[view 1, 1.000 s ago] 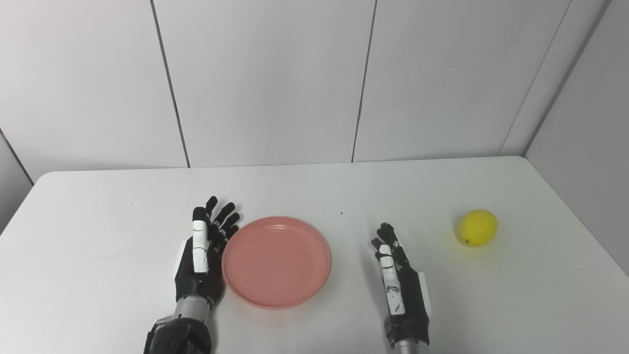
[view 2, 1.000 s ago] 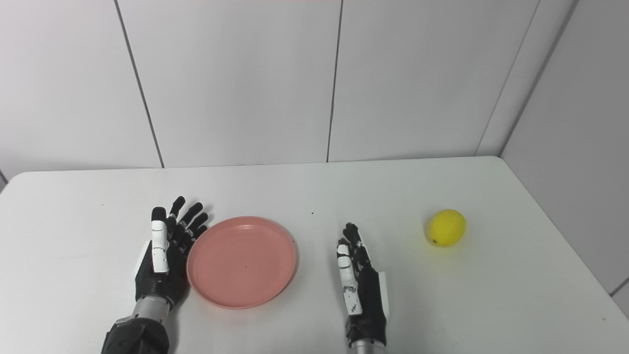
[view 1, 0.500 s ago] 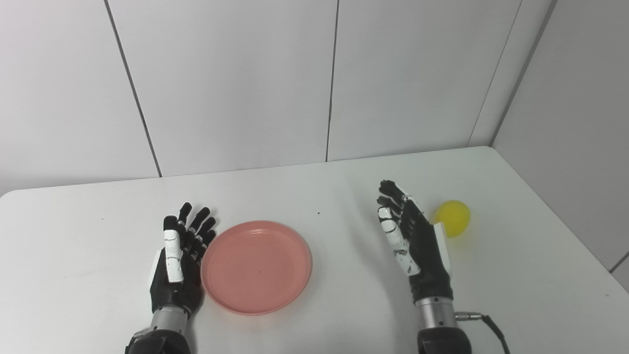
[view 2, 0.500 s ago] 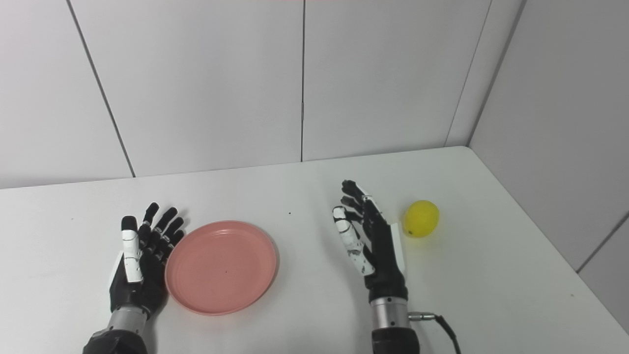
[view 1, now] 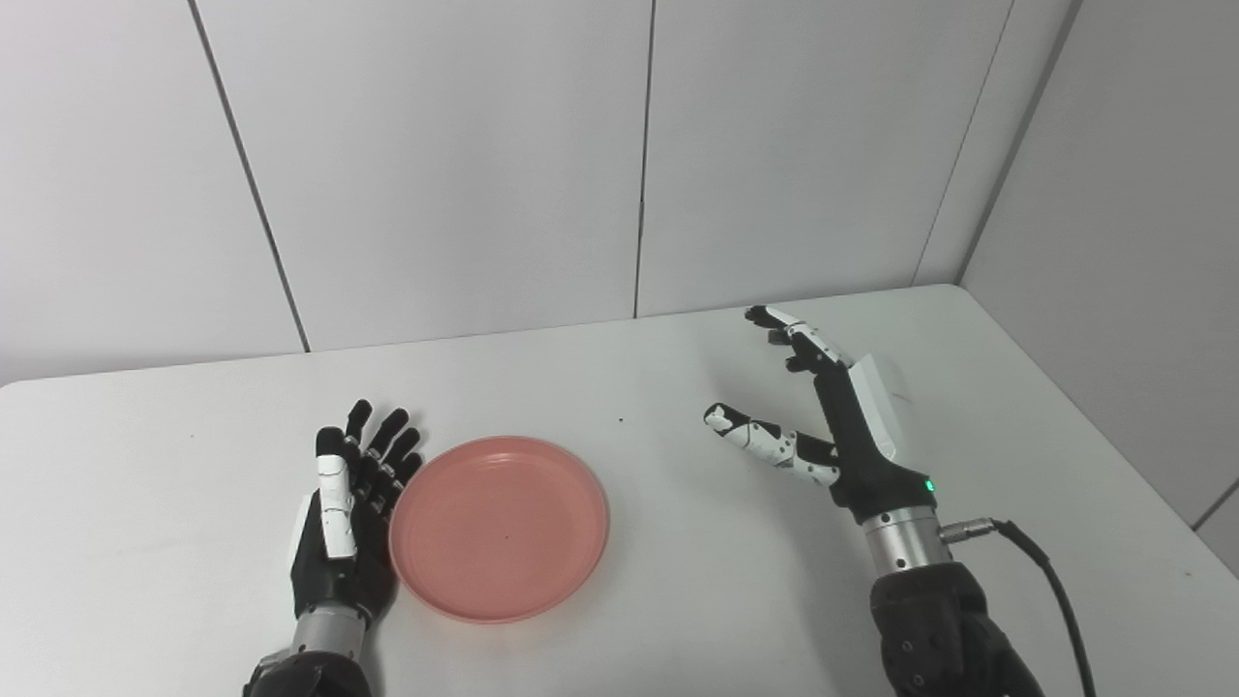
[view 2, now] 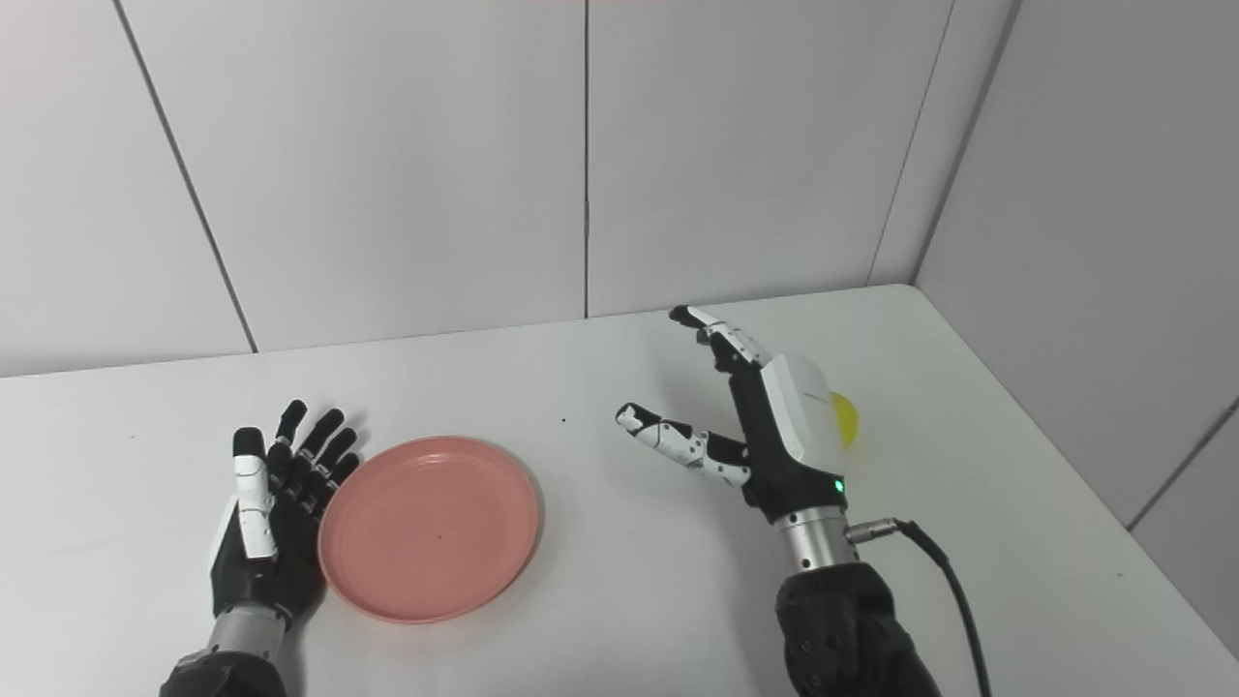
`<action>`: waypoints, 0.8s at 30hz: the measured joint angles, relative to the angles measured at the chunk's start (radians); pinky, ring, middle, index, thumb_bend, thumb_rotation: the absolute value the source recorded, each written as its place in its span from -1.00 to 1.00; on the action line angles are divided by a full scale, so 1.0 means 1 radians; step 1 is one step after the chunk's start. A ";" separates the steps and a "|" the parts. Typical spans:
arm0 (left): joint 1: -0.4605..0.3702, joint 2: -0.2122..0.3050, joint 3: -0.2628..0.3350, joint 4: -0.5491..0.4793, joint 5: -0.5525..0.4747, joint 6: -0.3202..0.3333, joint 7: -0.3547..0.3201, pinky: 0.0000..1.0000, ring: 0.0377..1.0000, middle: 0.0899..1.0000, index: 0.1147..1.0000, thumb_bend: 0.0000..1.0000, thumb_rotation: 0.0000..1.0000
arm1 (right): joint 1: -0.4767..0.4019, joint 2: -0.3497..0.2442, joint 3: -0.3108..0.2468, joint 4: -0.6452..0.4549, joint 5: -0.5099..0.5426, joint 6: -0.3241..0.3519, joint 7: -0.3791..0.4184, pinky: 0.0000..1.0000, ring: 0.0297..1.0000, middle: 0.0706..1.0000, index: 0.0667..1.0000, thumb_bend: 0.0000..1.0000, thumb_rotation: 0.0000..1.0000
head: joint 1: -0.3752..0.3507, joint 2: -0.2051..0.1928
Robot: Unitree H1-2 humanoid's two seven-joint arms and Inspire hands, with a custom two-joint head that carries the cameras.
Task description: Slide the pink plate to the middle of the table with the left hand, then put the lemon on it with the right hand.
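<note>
I see my left hand (view 1: 346, 518) lying spread against the pink plate's (view 1: 498, 528) left rim, while right of the plate my right hand (view 2: 765, 431) hangs spread and empty, nearly hiding the lemon (view 2: 844, 418) behind it.

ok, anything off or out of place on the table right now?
Nothing stands out. The pink plate sits flat and empty beside the open left hand. The right hand is open and raised in front of the lemon, hiding most of it. No spill or damage on the table.
</note>
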State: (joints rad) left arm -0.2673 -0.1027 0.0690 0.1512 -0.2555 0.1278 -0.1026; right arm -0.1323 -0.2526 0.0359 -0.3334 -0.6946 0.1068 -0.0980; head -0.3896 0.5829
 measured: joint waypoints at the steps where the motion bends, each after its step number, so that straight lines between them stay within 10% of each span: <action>1: 0.000 0.000 0.000 0.000 0.000 0.000 0.000 0.90 0.82 0.82 0.97 0.67 0.84 | -0.008 -0.021 0.000 0.015 -0.016 -0.009 -0.002 0.41 0.58 0.60 0.55 0.58 0.59 | 0.003 0.002; 9: 0.000 0.003 -0.001 0.000 0.001 0.000 0.000 0.89 0.81 0.81 0.95 0.62 0.85 | -0.082 -0.193 -0.004 0.096 -0.174 -0.043 -0.003 0.57 0.60 0.62 0.57 0.68 0.51 | 0.006 -0.002; 24: 0.002 0.003 -0.006 -0.006 0.003 0.004 0.000 0.86 0.77 0.76 0.94 0.61 0.83 | -0.121 -0.254 0.014 0.233 -0.268 -0.050 -0.031 0.59 0.56 0.54 0.53 0.77 0.58 | 0.012 0.000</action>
State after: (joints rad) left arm -0.2655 -0.0995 0.0635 0.1453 -0.2527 0.1315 -0.1022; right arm -0.2535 -0.5064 0.0503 -0.1007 -0.9625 0.0563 -0.1287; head -0.3774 0.5829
